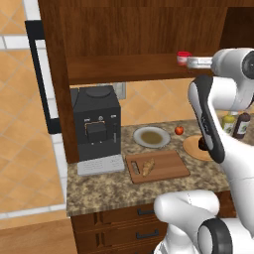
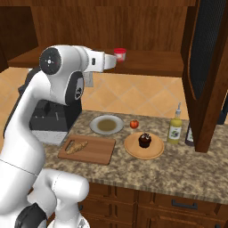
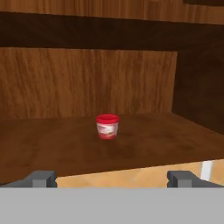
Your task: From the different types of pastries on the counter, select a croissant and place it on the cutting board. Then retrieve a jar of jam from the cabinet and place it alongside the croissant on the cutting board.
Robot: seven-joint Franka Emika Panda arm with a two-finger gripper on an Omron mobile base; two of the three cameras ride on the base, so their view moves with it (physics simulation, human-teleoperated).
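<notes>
Reaching: the arm is stretched up to shelf height, the tool (image 3: 112, 178) pointing into the cabinet (image 1: 109, 30) from its open front.
Tool: spread wide and holding nothing — one dark fingertip (image 3: 41, 178) sits low at the left of the hand view, the other low at the right, with the shelf edge between them.
Jar of jam (image 3: 107, 126): upright on the cabinet's plank shelf (image 3: 57, 146), straight ahead of the tool, apart from the fingertips and farther back on the plank; red lid, pale band. In the right base view it stands just beyond the end of the hand.
Croissant (image 1: 148, 167): lying on the cutting board (image 1: 168, 167), toward the board's left part, close to the slot handle.
Cutting board: flat on the tabletop (image 1: 99, 191), near its front edge, to the right of the black coffee machine (image 1: 96, 124).
Grey plate (image 1: 151, 136): behind the board, with a tan patch in its middle.
Red fruit (image 1: 179, 130): just right of the grey plate, on the tabletop.
Tan plate (image 2: 143, 147): right of the board — a dark brown pastry (image 2: 144, 140) sits on it.
Bottles: a yellow-green one (image 2: 175, 129) stands right of the tan plate, a dark one (image 1: 241, 125) beside it.
Drawer fronts (image 1: 124, 223): below the tabletop, with black handles.
</notes>
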